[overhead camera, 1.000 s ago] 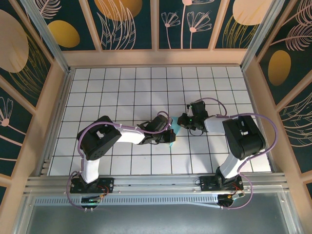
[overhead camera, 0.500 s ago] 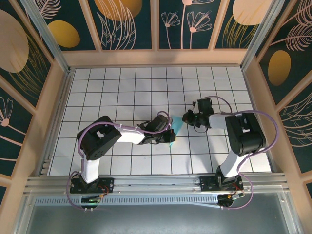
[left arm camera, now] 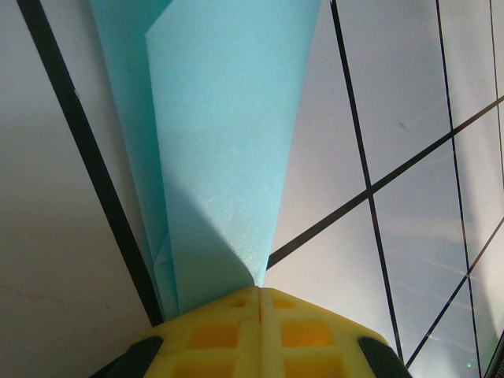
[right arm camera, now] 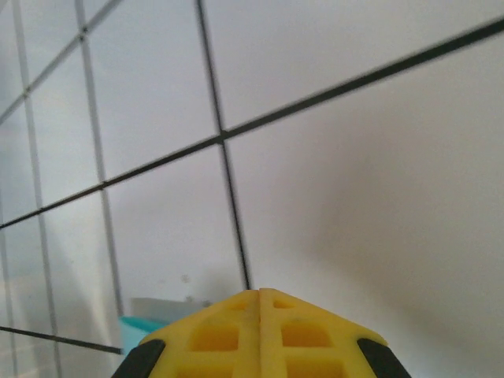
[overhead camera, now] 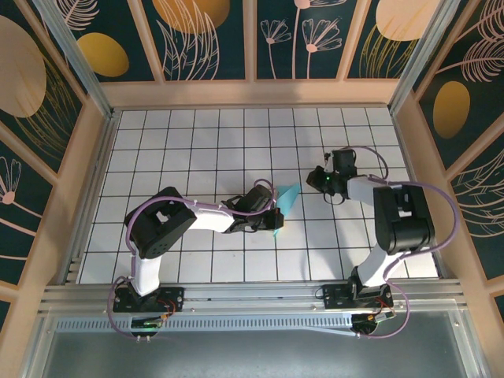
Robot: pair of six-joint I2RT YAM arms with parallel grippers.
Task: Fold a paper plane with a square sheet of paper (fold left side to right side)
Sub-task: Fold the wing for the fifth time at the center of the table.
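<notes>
While shut left tool stays at the paper, shut right tool withdrew.

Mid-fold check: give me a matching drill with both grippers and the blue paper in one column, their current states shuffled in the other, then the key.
Column one:
1. left gripper
2. right gripper
3. sheet of paper

Column two:
A. turquoise, folded into a tapering shape with layered edges
B. shut, tips at the sheet's narrow end
C. shut, above bare white tiles

Pairs: 1-B, 2-C, 3-A
</notes>
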